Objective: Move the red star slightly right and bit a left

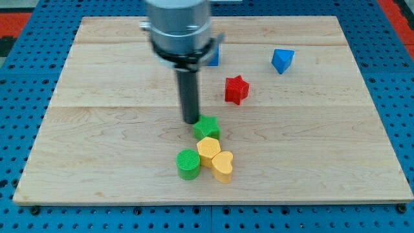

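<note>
The red star (pixel 237 89) lies on the wooden board (pixel 97 129), right of centre. My tip (pixel 191 122) is down and to the left of it, well apart, and stands just up-left of a green star (pixel 207 127), close to touching. Below the green star sit a yellow hexagon-like block (pixel 208 149), a yellow heart (pixel 222 166) and a green cylinder (pixel 189 164), clustered together.
A blue block (pixel 283 61) with slanted faces lies at the upper right. Another blue block (pixel 213 55) shows partly behind the arm's body near the view's top. The board rests on a blue perforated base (pixel 19 97).
</note>
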